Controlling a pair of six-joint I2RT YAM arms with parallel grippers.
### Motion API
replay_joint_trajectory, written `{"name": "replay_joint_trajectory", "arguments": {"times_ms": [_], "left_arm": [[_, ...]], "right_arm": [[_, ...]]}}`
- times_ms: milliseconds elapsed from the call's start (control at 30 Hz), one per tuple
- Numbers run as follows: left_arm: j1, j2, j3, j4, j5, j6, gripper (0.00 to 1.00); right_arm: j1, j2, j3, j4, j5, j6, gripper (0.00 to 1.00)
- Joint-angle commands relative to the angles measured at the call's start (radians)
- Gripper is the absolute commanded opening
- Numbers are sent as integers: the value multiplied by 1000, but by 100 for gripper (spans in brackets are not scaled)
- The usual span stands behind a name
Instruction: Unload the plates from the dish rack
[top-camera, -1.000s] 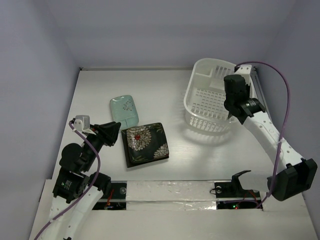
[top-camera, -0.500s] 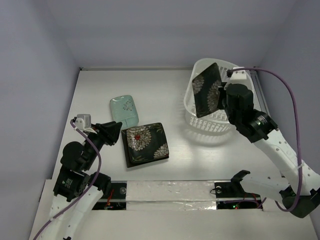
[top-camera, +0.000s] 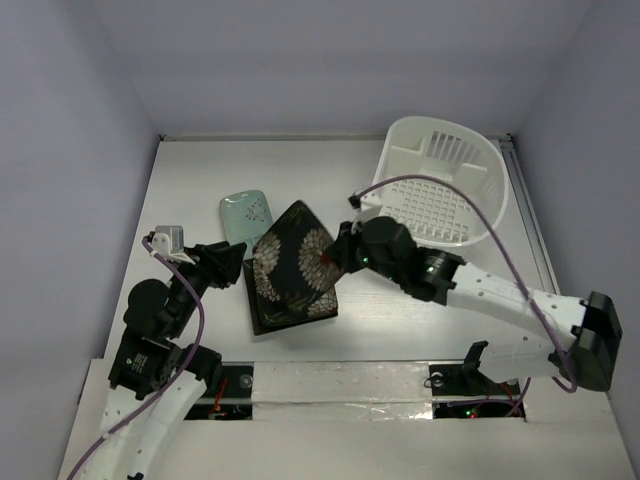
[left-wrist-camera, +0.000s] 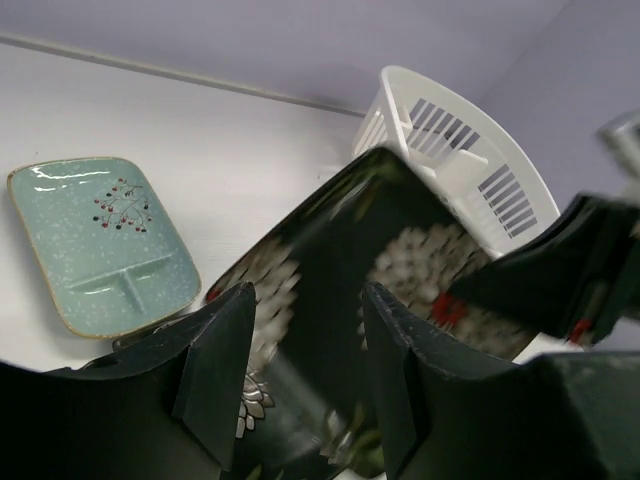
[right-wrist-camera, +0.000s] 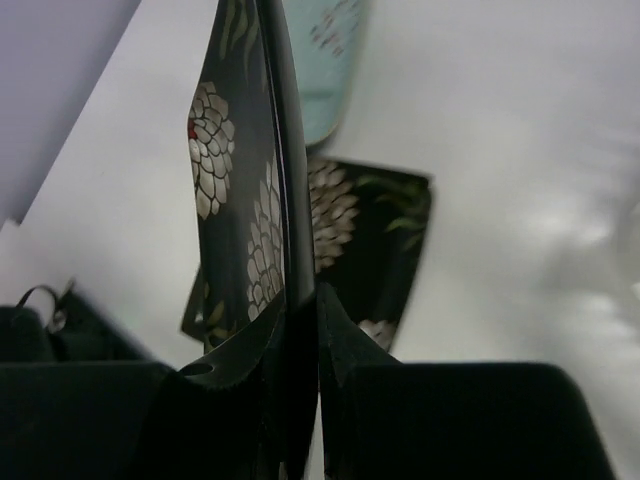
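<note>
Right pincer (top-camera: 335, 255), moved from dish rack (top-camera: 450, 150) to mid-tabletop (top-camera: 200, 170), is clenching the rim of the held flower plate (top-camera: 293, 255), tilting it above the flat flower plate (top-camera: 295, 315) | left pincer (top-camera: 232, 262) is sitting released beside both | mint plate (top-camera: 243, 213) is lying behind | dish rack is standing far right.

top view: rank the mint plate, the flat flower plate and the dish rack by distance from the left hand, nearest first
1. mint plate and flat flower plate, both right beside the left hand: too close to call
2. dish rack, back right, clearly farthest
</note>
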Motion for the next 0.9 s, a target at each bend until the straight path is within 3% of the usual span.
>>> {"name": "replay_joint_trajectory", "arguments": {"times_ms": [0,167,367,867], "left_arm": [[6,10,2,37,-3,-4,44],[6,7,1,37,-9,-6,45],[6,5,-1,39,0,-6,46],[6,2,-1,39,3,-7,46]], "right_arm": [[68,35,-28,414,-25,182,0],[88,86,-116,595,7,337,0],[88,86,-249,699,93,469,0],[128,170,-311,747,162,639,0]]}}
